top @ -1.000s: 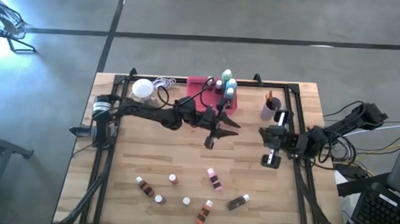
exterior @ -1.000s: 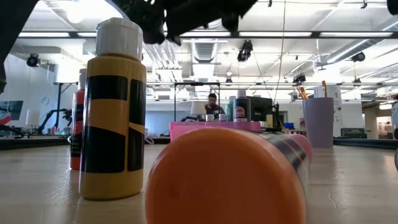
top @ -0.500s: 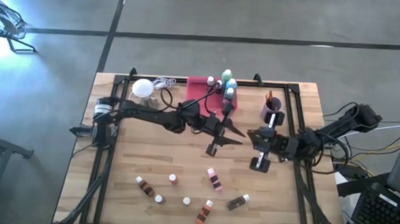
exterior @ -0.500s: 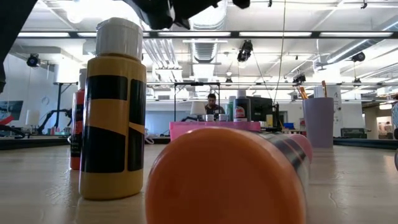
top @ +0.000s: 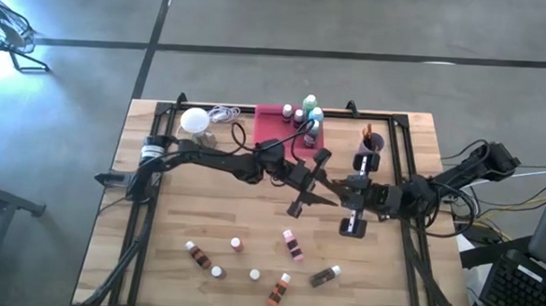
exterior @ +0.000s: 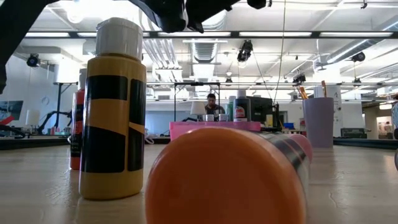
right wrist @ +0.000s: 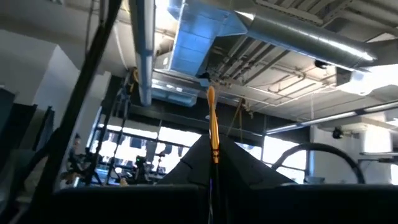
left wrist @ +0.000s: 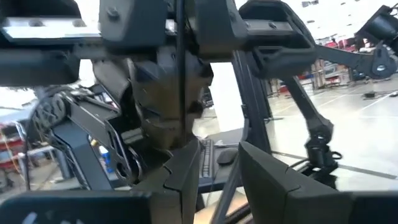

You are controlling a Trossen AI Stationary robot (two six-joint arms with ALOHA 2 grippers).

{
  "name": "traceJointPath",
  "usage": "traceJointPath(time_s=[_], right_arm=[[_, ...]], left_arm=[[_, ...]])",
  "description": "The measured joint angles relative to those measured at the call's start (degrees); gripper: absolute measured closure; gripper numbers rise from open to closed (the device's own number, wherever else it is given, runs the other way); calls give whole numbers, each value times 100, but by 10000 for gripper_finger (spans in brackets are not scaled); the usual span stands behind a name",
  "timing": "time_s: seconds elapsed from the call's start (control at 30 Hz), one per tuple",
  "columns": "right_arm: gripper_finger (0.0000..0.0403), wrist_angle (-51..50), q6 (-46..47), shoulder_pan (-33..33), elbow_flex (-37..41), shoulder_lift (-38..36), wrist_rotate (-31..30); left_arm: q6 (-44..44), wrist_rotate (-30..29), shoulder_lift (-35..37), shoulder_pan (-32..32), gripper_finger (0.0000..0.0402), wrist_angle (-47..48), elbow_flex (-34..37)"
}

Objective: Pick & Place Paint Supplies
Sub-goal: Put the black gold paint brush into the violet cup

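My right gripper (top: 339,192) (right wrist: 212,182) hangs above the table's middle, slanting upward, shut on a thin paintbrush (right wrist: 212,134) with a gold ferrule. My left gripper (top: 322,195) (left wrist: 217,180) faces it from the table's left, open, its fingertips close to the right gripper's. In the left wrist view a thin dark rod (left wrist: 180,74) stands in front of one left finger (left wrist: 184,177). Several small white-capped bottles (top: 292,244) stand or lie on the near part of the table. Green and blue bottles (top: 311,111) stand on the pink tray (top: 273,125). My right gripper pinches the paintbrush's dark handle just below the ferrule (right wrist: 212,177) between its two shut fingers. The brush lies along the fingers, and its ferrule and bristle end stick out past the fingertips, pointing up. It is lifted clear of the table. My left gripper: whether its finger touches the thin rod, I cannot tell.
A purple cup (top: 369,145) with brushes stands at the far right, and a white globe lamp (top: 194,121) with its cord at the far left. In the low view a yellow-and-black bottle (exterior: 112,118) stands beside a lying orange bottle (exterior: 227,177).
My left gripper has gone toward the table's right edge and a little nearer. My right gripper has come toward the table's left with the paintbrush, so the two grippers now stand tip to tip over the table's middle. Both have risen slightly.
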State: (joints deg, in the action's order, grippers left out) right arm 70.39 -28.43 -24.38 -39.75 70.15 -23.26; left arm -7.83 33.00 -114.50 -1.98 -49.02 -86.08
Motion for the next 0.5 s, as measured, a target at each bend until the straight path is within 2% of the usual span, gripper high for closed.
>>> traceJointPath(time_s=[0.17, 0.37, 0.43, 0.5], right_arm=[[392, -9, 235, 0, 2, 17, 530], [393, -277, 693, -32, 0, -16, 543], [392, -300, 900, -88, 0, -19, 739], [393, -468, 1208, -144, 0, -66, 1013]], left_arm=[[-133, -260, 20, -12, 284, 135, -2], [24, -241, 105, -20, 284, 232, 15], [-3, -130, 129, -31, 284, 194, 11], [-11, 271, 129, -69, 284, 261, 11]])
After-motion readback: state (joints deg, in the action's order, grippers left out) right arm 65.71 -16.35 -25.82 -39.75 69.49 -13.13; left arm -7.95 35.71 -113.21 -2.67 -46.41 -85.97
